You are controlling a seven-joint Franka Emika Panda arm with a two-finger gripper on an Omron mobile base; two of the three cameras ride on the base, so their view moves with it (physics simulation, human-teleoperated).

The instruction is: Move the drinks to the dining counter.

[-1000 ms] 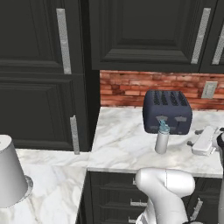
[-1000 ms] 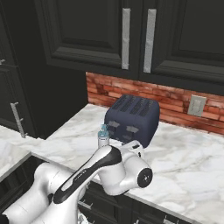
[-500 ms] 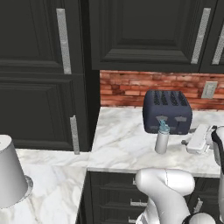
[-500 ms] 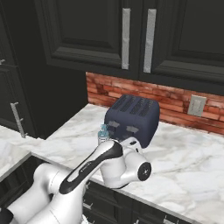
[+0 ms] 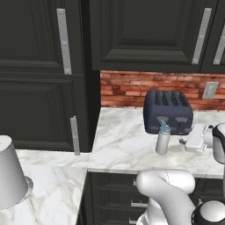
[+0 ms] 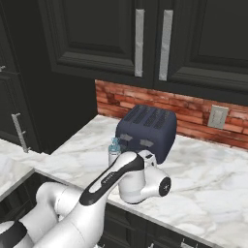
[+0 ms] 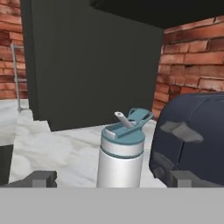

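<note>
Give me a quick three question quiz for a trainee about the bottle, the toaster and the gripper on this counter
1. True or false: the metal bottle lies tipped over on the counter.
2. What stands right behind the bottle, against the brick wall? A) a kettle B) a toaster C) a microwave
3. In the hand view, the bottle sits between the two ____ of the open gripper.

Key:
1. False; it stands upright, light-blue cap on top.
2. B, the dark toaster.
3. Finger tips; they do not touch it yet.
</note>
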